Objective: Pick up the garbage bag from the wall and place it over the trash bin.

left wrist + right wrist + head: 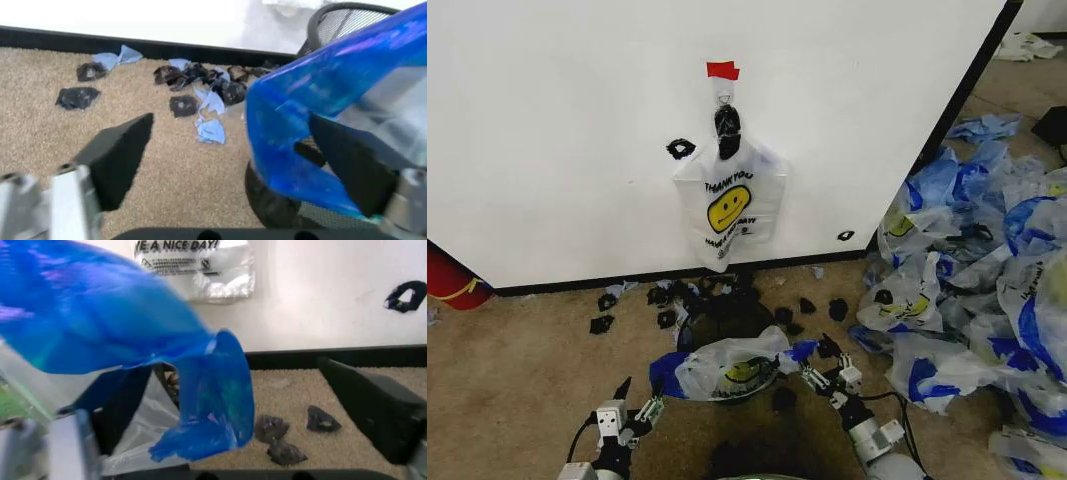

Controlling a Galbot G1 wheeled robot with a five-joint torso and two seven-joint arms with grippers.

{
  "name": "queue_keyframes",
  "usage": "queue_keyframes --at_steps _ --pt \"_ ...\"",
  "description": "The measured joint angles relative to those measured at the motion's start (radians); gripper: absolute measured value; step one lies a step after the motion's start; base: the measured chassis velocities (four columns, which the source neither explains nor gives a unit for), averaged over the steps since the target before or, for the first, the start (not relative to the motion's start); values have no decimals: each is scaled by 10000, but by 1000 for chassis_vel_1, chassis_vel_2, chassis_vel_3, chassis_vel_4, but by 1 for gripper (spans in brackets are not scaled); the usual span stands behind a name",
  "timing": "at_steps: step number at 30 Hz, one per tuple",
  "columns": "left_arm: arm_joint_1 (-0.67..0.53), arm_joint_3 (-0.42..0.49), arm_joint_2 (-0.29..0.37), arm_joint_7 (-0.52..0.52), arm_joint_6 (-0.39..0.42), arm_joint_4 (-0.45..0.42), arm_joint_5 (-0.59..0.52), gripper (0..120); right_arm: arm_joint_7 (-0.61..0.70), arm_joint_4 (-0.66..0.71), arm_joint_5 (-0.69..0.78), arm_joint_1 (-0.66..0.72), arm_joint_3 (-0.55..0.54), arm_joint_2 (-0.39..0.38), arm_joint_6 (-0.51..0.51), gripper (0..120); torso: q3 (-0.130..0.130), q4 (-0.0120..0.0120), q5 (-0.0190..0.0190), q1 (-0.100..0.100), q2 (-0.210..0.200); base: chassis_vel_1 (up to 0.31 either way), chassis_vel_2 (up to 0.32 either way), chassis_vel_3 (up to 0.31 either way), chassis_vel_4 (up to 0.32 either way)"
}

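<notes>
Placement step in hand: translucent white smiley-print garbage bag [727,368] lay draped over the round black trash bin [727,318].

Left gripper [634,410] at 9 o'clock and right gripper [819,372] at 3 o'clock, fingers spread beside its blue handles; next move likely calls for clear withdrawal.

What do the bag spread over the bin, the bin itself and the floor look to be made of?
The garbage bag: thin plastic film, translucent white with glossy blue parts; it crinkles and lets light through. The trash bin: apparently black wire mesh, going by its perforated wall. The floor: tan short-pile carpet, with a grainy texture.
</notes>
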Motion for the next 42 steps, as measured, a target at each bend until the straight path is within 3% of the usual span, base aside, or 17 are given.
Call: queue_keyframes --at_steps 3,30,42 --pt "103 -23 74 -16 0 -167 12 100 47 102 1 -73 61 -66 25 100 0 1 1 0 0 0 0 0 0" --pt "164 -177 335 -83 90 -717 -99 98 42 689 105 -646 256 -545 323 100 0 0 0 0 0 0 0 0 0" --pt "230 -241 369 -125 211 -924 -219 97 -53 1102 52 -920 64 -1318 397 100 0 2 0 0 0 0 0 0 0"
